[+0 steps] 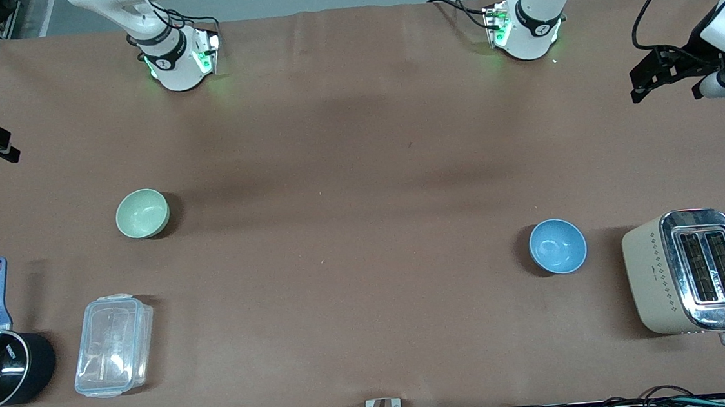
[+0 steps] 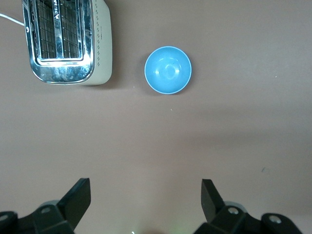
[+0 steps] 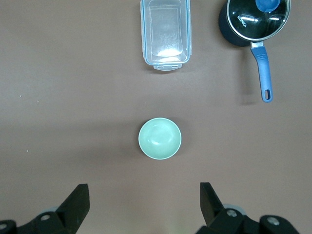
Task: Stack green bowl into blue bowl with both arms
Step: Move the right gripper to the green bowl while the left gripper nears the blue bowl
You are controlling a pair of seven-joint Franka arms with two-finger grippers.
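Left pincer (image 2: 145, 200): fingers apart, raised above surface (image 1: 359, 165).
Right pincer (image 3: 144, 200): fingers apart, raised.
Green bowl (image 1: 142, 213): well apart from blue bowl (image 1: 558, 246).

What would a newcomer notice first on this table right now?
Two small round bowls sit far apart: the pale sage-green bowl toward the right arm's end, the sky-blue bowl beside the cream-and-chrome toaster. Both are empty and untouched. The left gripper and right gripper hang open above them.
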